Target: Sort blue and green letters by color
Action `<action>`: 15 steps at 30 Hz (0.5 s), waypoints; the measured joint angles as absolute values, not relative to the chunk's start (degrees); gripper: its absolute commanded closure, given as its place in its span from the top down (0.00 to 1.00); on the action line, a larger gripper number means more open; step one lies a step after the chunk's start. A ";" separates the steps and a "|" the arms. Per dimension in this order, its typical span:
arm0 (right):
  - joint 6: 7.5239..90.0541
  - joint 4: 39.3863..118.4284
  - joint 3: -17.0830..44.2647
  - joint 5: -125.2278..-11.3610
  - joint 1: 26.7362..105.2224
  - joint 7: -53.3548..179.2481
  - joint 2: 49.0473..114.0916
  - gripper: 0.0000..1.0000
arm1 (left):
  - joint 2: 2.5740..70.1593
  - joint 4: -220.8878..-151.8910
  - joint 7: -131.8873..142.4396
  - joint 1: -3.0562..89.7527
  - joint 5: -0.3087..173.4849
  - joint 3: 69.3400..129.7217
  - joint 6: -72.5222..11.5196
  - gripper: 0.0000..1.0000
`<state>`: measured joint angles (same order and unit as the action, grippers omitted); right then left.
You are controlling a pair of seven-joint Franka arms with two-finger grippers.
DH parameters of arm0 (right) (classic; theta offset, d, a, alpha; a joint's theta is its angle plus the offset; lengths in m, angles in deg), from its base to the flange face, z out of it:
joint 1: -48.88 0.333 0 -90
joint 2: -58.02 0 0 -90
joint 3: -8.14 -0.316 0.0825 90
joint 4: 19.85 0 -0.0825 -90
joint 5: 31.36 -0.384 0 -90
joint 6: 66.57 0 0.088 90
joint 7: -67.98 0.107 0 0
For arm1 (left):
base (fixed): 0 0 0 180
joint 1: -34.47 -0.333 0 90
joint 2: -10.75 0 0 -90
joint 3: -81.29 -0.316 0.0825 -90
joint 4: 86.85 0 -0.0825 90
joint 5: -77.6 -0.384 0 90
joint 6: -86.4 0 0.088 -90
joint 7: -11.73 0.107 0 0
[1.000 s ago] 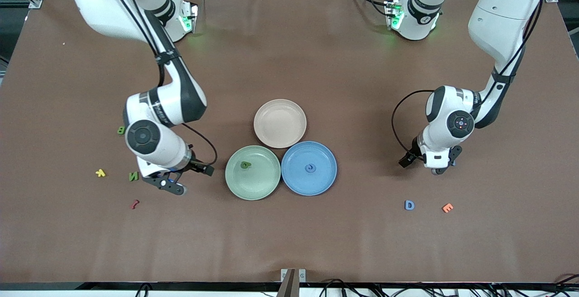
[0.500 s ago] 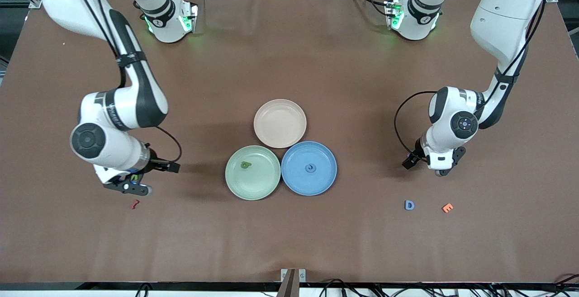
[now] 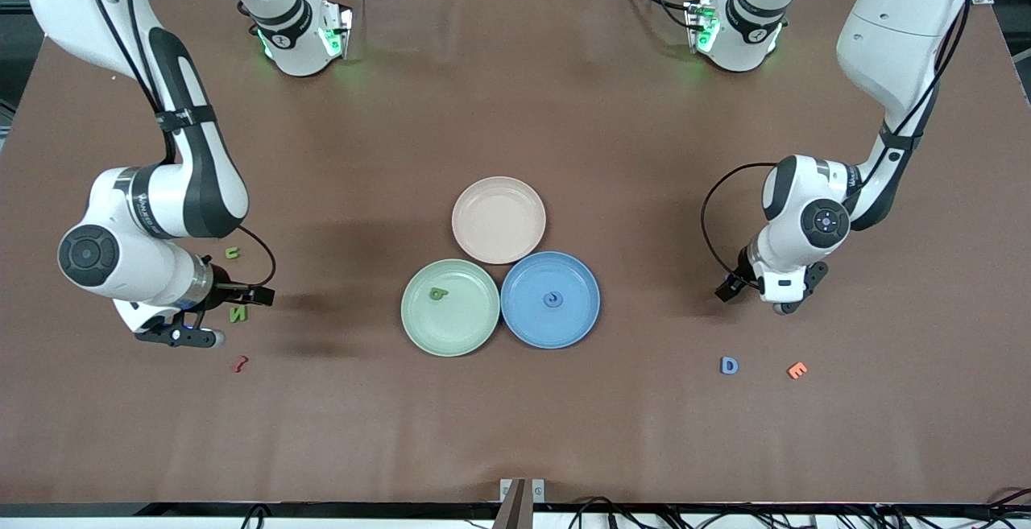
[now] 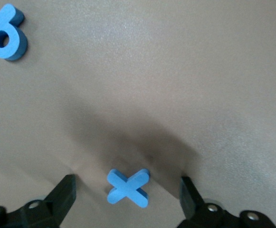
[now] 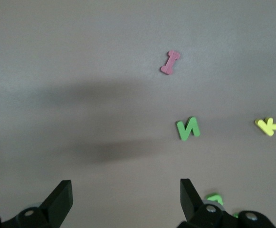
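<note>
Orange E (image 3: pixel 797 369), dark red letter (image 3: pixel 239 364), empty beige plate (image 3: pixel 475 227)

In the front view we cannot see the blue cross (image 4: pixel 128 187); the left arm's wrist covers it, and the left end effector (image 3: pixel 783 303) shows only as dark bits under that wrist. The right end effector (image 3: pixel 181 336) hides the yellow letter (image 5: pixel 267 126). In the right wrist view a green piece (image 5: pixel 215 198) is half covered by a fingertip, so we cannot read its shape. The letters in the green plate (image 3: pixel 419 324) and blue plate (image 3: pixel 580 316) are too small to read.
</note>
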<state>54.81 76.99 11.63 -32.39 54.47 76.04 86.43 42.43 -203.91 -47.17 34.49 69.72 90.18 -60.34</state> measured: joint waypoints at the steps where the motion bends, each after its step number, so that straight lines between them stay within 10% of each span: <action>1: 55.65 77.55 11.64 -32.39 54.16 75.42 86.39 1.00 | 42.43 -203.85 -47.17 34.50 69.72 90.21 -60.43 0.42; 6: 60.02 80.83 11.66 -32.39 51.97 71.75 85.99 1.00 | 42.25 -203.61 -47.38 34.57 69.72 90.23 -60.39 0.21; 15: 65.07 84.58 11.65 -32.39 49.78 67.97 85.54 1.00 | 41.96 -203.59 -47.75 34.50 69.71 90.17 -60.27 0.15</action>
<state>65.07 84.58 11.65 -32.39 49.78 67.97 85.54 41.96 -203.59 -47.75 34.50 69.71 90.17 -60.27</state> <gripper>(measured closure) 0.000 0.595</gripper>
